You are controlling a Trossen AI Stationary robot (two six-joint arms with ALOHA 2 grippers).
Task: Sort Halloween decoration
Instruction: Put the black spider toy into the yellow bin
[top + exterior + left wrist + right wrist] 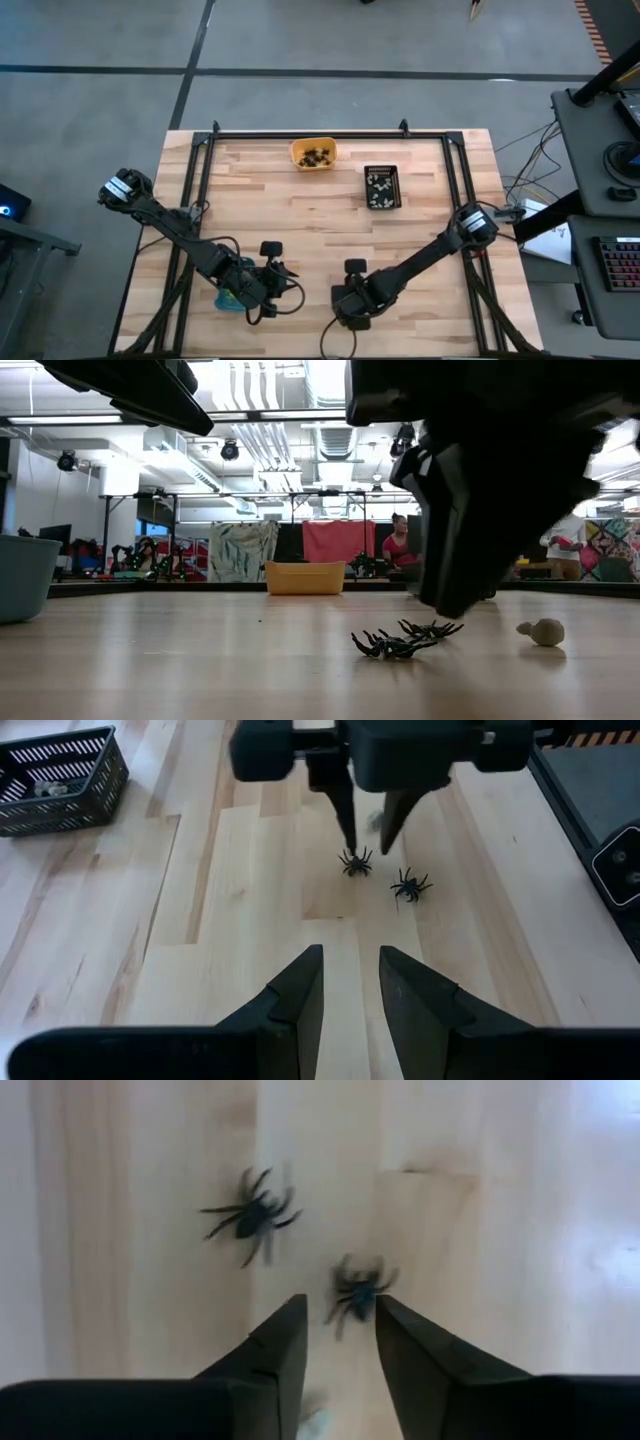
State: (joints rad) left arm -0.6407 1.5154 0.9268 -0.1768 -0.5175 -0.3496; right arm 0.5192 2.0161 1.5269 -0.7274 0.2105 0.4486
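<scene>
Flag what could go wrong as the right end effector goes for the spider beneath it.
1. The right end effector stands open over one spider, whose thin legs may slip out as it closes.
2. The second spider lies close by and could get knocked.
3. The left end effector faces the same spot, so the arms might crowd.

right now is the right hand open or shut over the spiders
Open: the right hand shows a clear gap between its fingers, one black spider lying at the tips, not held. A second spider lies beside it.
</scene>
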